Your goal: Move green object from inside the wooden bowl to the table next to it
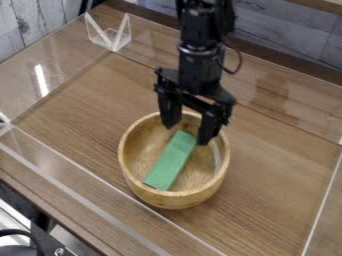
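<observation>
Lying in the wooden bowl (140,172): the green object (171,160).

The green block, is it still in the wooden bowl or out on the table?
In the bowl. The green block lies on the floor of the wooden bowl; the open gripper hovers above its far end.

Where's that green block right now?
The green object lies flat inside the wooden bowl, centre of the camera view, directly below the open gripper.
</observation>
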You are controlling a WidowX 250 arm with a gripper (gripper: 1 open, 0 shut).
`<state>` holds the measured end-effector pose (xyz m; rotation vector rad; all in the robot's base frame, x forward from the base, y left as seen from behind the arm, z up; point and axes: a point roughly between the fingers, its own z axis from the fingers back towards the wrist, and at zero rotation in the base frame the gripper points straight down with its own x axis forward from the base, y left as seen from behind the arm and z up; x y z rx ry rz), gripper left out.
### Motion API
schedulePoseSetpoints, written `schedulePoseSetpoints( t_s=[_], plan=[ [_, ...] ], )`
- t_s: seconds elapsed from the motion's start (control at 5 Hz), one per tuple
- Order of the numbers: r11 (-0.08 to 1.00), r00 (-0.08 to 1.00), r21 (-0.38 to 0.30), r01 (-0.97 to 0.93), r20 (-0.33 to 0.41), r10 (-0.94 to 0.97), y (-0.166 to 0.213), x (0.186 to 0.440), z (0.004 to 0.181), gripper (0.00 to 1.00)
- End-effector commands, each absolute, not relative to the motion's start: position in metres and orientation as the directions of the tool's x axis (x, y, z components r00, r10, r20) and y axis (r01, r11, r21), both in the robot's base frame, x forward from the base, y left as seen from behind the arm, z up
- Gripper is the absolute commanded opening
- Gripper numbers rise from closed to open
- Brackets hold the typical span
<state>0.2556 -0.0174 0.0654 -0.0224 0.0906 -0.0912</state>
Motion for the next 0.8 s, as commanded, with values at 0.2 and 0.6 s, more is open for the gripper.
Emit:
schedulePoseSetpoints(
  t_s=[0.2, 0.6],
  plan=[
    [0.995, 0.995, 0.001, 0.104, 0.01, -0.104, -0.006, 0.234, 0.055, 1.0],
    [0.995, 0.992, 0.007, 0.101, 0.074, -0.101, 0.008, 0.253, 0.058, 1.0]
  ],
)
